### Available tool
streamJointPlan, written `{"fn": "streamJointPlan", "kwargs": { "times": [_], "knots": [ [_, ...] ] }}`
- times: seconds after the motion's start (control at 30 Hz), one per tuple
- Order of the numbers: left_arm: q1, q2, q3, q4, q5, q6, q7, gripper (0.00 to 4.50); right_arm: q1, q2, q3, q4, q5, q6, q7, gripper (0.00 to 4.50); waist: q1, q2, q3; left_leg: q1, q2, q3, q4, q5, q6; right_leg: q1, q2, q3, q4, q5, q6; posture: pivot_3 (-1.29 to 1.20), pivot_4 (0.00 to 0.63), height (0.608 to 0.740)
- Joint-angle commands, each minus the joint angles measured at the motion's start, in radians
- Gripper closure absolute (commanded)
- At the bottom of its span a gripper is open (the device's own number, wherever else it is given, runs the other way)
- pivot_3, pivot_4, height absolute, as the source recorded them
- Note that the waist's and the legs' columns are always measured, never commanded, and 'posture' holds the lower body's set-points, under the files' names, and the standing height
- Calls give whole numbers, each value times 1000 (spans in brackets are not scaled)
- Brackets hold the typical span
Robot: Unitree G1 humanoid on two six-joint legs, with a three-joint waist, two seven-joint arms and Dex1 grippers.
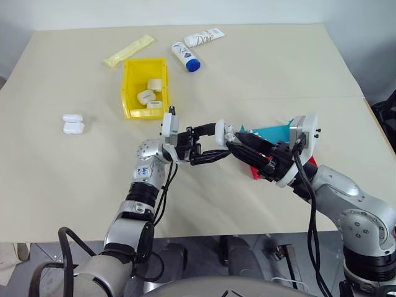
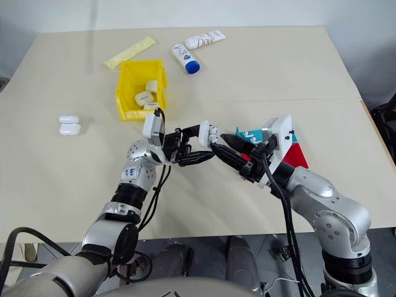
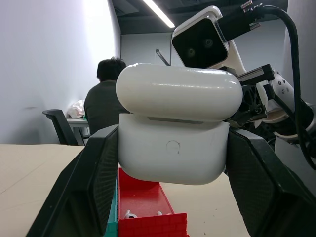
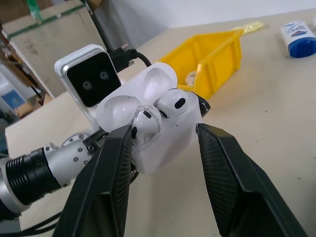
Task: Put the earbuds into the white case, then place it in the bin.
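My left gripper point(image 1: 219, 141) is shut on the white case point(image 1: 221, 131), holding it up above the table's middle with its lid open. One earbud sits in its socket and the other lies askew, not seated, heads showing. My right gripper point(image 1: 234, 143) points at the case from the right, and its fingers point(image 4: 111, 173) stand apart on either side of the case, holding nothing. In the left wrist view the case point(image 3: 175, 143) sits clamped between my left fingers point(image 3: 94, 182). The yellow bin point(image 1: 133, 86) stands at the back left with several white cases in it.
A blue tray point(image 1: 272, 133) and a red tray point(image 3: 148, 197) with small white earbuds lie under my right arm. One more white case rests open at the left. Two lotion tubes point(image 1: 185, 57) and a yellow packet point(image 1: 129, 51) lie beyond the bin. A person point(image 3: 106, 98) sits behind the table.
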Motion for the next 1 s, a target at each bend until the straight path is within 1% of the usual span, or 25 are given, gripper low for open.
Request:
{"fn": "streamJointPlan", "kwargs": {
  "times": [0.03, 0.13, 0.23, 0.57, 0.77, 0.83, 0.93, 1.0],
  "knots": [
    [-46, -5, 23, -42, -45, -21, -21, 1674, 18, -52, -55, -4, -2, 27, -19, 2383, 1, 0, 0, 0, 0, 0, 0, 0, 0, 0, 0, 0, 0, 0, 0, 0, 150, 740],
    [-52, -1, 28, -25, -40, -23, -19, 1674, 36, -106, -100, -34, 27, 38, 3, 2383, 6, -1, 0, 0, 0, 0, 0, 0, 0, 0, 0, 0, 0, 0, 0, 0, 150, 740],
    [-59, -1, 34, -12, -38, -28, -21, 1674, 39, -132, -117, -40, 38, 43, 8, 2383, 9, -1, 0, 0, 0, 0, 0, 0, 0, 0, 0, 0, -1, 0, 0, 0, 150, 740],
    [-73, -3, 43, 13, -35, -41, -12, 1674, 47, -161, -143, -52, 39, 51, -5, 2383, 21, -1, 0, 0, 0, 1, 0, 0, 0, 0, 0, 0, -1, 0, 0, 0, 150, 740],
    [-76, 26, 62, 27, -34, -49, 5, 1674, 134, -194, -224, -75, 26, 47, -10, 2383, 25, -1, 1, 0, 0, 0, 1, 0, 0, 0, 0, 0, -1, 0, 0, 0, 150, 740],
    [-74, 48, 75, 35, -31, -53, 6, 1674, 192, -220, -278, -90, 31, 54, 4, 2383, 26, -1, 1, 0, 0, 1, 1, 0, 0, 0, 0, 0, -1, 0, 0, 0, 150, 740],
    [-72, 76, 85, 51, -28, -57, 2, 1674, 288, -259, -370, -101, 34, 61, 37, 1827, 26, -2, 1, 0, 0, 1, 0, 0, 0, 0, 0, 0, -1, 0, 0, 0, 150, 740],
    [-68, 96, 91, 58, -29, -51, -8, 1674, 396, -272, -467, -102, 2, 48, 91, 1189, 26, -1, 1, 0, 0, 1, 0, 0, 0, 0, 0, 0, -1, 0, 0, 0, 150, 740]
  ]
}}
